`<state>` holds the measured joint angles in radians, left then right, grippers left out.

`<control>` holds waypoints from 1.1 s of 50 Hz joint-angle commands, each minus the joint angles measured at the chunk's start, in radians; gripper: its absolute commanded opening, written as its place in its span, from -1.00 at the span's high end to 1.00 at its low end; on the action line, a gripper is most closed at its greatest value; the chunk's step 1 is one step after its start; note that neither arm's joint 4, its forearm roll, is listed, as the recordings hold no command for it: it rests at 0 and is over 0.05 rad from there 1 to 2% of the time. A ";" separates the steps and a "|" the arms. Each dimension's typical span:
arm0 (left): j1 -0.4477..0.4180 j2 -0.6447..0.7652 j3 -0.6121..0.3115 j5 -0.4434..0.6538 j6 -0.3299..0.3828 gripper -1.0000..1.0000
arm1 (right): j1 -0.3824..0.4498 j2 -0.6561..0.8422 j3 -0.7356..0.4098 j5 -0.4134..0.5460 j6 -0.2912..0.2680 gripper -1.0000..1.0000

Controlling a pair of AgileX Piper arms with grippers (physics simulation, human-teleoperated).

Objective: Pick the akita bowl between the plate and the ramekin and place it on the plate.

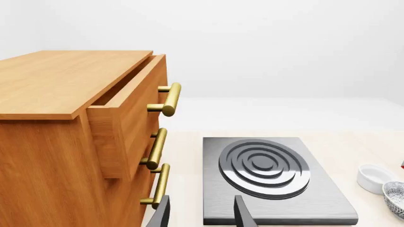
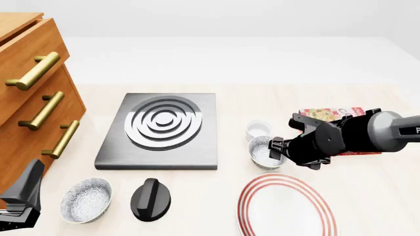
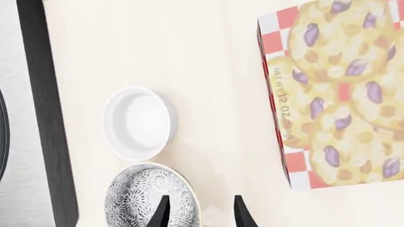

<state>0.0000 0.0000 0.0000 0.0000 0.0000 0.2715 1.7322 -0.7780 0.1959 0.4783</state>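
The akita bowl (image 2: 264, 151) (image 3: 148, 201), white with grey-black speckles, sits between the small white ramekin (image 2: 258, 130) (image 3: 139, 124) and the red-ringed plate (image 2: 285, 206). My right gripper (image 2: 277, 147) (image 3: 200, 215) is open at the bowl's right rim. In the right wrist view one finger is over the bowl's inside and the other is outside its rim. Far from these, my left gripper (image 1: 202, 215) (image 2: 25, 191) is open and empty at the near left, pointing toward the stove plate. The left wrist view catches the ramekin (image 1: 375, 177) and the bowl (image 1: 396, 196) at its edge.
A wooden drawer cabinet (image 2: 26, 98) with brass handles stands at the left, its top drawer slightly open. A grey stove plate (image 2: 161, 130) lies in the middle. A second speckled bowl (image 2: 86, 199) and a black knob (image 2: 151, 198) sit near the front. A cookie box (image 2: 328, 114) lies under the right arm.
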 commanded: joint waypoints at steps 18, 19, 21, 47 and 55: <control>0.000 0.000 0.000 0.000 0.000 -1.00 | -0.018 -0.002 0.017 -0.010 -0.025 1.00; 0.000 0.000 0.000 0.000 0.000 -1.00 | -0.017 -0.002 0.018 -0.010 -0.023 1.00; 0.000 0.000 0.000 0.000 0.000 -1.00 | -0.014 -0.003 0.020 -0.011 -0.021 1.00; 0.000 0.000 0.000 0.000 0.000 -1.00 | 0.021 -0.231 -0.004 0.133 -0.033 1.00; 0.000 0.000 0.000 0.000 0.000 -1.00 | 0.029 -0.314 -0.020 0.182 -0.042 1.00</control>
<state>0.0000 0.0000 0.0000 0.0000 0.0000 0.2895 1.5241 -0.7789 0.3135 0.4415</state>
